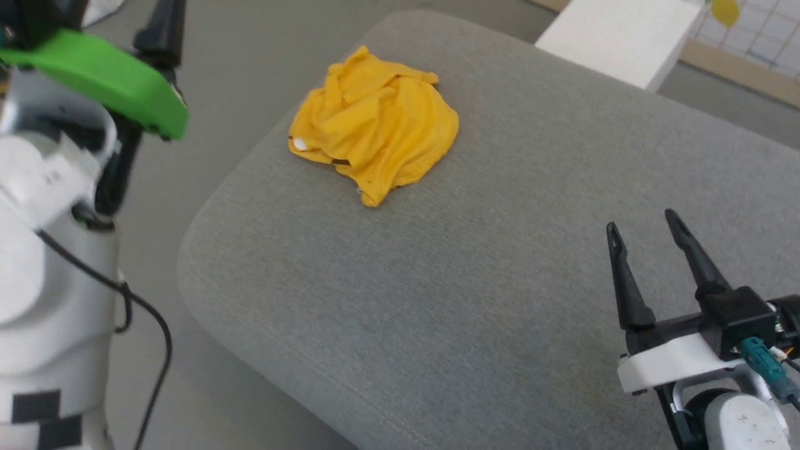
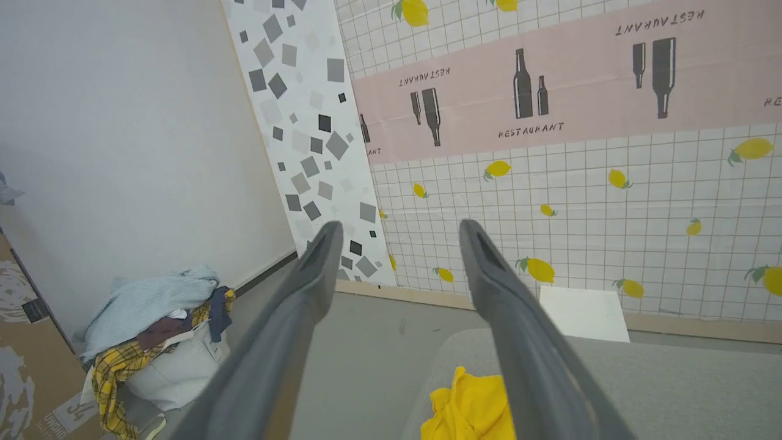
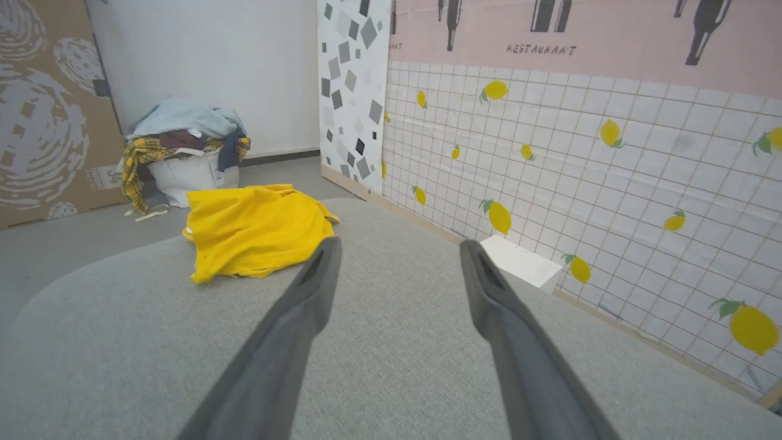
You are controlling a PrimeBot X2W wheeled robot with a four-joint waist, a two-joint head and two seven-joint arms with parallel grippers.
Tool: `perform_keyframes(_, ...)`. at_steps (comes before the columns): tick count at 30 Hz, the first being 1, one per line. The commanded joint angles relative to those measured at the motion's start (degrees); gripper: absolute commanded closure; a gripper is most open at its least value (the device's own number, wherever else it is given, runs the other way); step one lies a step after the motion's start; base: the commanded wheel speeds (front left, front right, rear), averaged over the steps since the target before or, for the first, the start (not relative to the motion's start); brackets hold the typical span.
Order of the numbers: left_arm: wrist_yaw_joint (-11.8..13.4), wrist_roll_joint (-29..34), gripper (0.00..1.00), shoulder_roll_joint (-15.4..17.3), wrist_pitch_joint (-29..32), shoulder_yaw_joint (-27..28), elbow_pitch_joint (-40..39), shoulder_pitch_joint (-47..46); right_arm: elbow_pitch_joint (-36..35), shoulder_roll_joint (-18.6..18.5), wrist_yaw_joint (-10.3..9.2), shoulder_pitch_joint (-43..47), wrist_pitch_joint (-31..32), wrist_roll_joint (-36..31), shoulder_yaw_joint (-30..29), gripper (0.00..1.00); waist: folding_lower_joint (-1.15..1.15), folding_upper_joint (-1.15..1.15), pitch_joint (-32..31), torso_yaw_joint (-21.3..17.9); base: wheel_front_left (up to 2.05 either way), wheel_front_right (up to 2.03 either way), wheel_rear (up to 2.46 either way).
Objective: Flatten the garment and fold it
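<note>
The garment is a bright yellow crumpled heap on the far left part of a grey cushioned surface, with a small white spot at its left edge. My right gripper hovers open and empty over the near right of the surface, well short of the garment, which lies ahead and left of its fingers. My left gripper is open and empty, raised off the surface's left side and pointing at the wall. The garment shows low between its fingers.
A white block lies on the floor beyond the surface's far edge. A white basket heaped with clothes stands by the back wall beside cardboard. The lemon-patterned wall runs along the right. My left arm's green cover fills the upper left.
</note>
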Motion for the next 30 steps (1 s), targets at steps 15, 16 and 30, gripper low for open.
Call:
perform_keyframes(15,-0.40,-2.37,0.00,3.23,5.69,-5.48,15.37,-9.92,-14.11,-7.77,-0.10,-2.73,7.20,0.92,-0.28,0.00,0.00,0.00,18.73,-10.68,0.00,0.00,0.00)
perform_keyframes(16,-0.40,-3.00,0.00,2.93,6.15,-5.57,16.31,-9.64,-14.67,-8.03,-0.10,-2.86,7.40,1.09,-0.48,0.00,0.00,0.00,19.29,-11.14,0.00,0.00,0.00)
perform_keyframes(30,1.39,-7.84,0.00,4.30,23.72,-8.57,22.32,-6.64,-18.45,-9.92,-0.10,-2.89,8.97,2.34,-2.66,0.00,0.00,0.00,25.87,-14.74,0.00,0.00,0.00)
